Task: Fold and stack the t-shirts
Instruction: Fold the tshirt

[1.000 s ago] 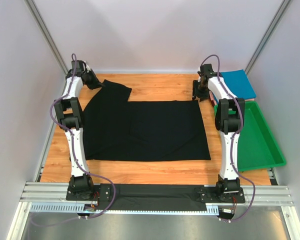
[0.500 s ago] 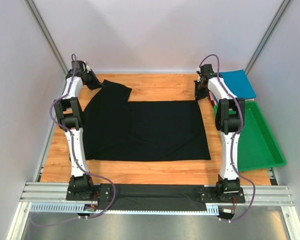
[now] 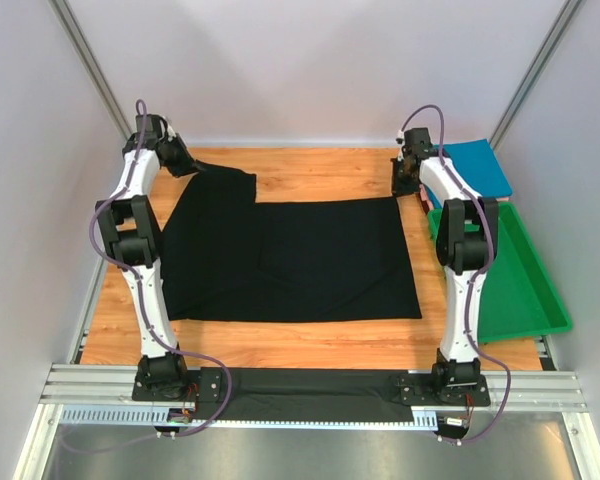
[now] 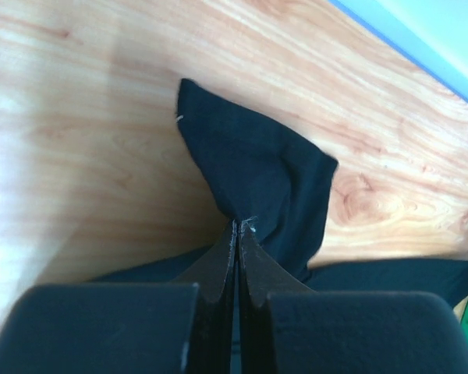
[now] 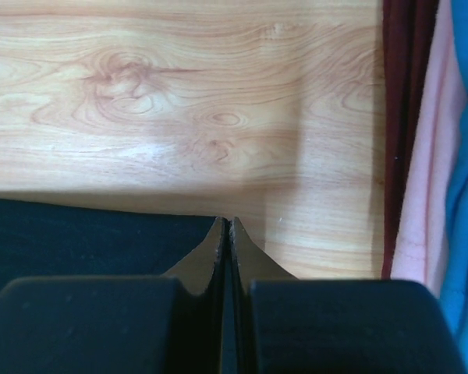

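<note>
On the wooden table, seen from above, the black shirt lies spread almost flat in the middle and covers most of the board. I judge that its folding has begun: it is already folded in half lengthwise, and only the sleeve at about 10 o'clock is drawn out to a point. The left gripper is there, its fingers pressed fully together on a bunch of this sleeve cloth, which rises in a small peak over the wood. The right gripper is at about 1 o'clock, at the far right corner of the same shirt. Its fingers are also closed with no gap, and the black edge runs exactly up to them, so it seems to pinch the corner (the cloth between the tips itself is not visible). The fabric looks thin, smooth and matt, with only faint creases, and its near edge at 6 o'clock is straight. At about 2 o'clock, just beside the right gripper, the blue shirt lies as a flat rectangle, and at its edge a dark red shirt shows; whether these two are properly folded I cannot tell. The green tray stands at 4 o'clock, apart from the black shirt. What is left, as I judge, is to finish folding the black one and put it on the pile.
</note>
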{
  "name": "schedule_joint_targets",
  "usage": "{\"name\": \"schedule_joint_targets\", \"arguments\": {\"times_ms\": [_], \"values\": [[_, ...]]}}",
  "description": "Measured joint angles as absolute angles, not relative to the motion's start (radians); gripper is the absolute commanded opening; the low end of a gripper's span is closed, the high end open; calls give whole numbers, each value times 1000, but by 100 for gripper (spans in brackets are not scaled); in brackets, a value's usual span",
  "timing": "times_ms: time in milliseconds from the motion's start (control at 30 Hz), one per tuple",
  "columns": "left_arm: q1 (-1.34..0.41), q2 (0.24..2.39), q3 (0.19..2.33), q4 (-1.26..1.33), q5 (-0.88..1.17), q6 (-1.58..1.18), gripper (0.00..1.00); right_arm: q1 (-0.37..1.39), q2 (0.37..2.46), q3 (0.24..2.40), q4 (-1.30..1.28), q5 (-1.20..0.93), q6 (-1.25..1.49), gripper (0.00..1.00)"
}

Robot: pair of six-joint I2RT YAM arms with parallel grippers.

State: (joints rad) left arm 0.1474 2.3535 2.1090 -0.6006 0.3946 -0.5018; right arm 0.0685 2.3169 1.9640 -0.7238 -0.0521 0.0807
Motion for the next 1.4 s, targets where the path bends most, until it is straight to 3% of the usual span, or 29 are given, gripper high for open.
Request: {"name": "schedule_joint_targets", "arguments": {"times_ms": [500,1033,1400], "values": [[146,2161,1904,-618,308,-412,0,68,2070,1642,-509,-41,32,0],[146,1775,1516,-603,221,-377,0,68,1845,1346,-427,-6,10,0],[151,1692,1393,-628,79,-380,0,68,1764,1206,-405,3,27,0]]}}
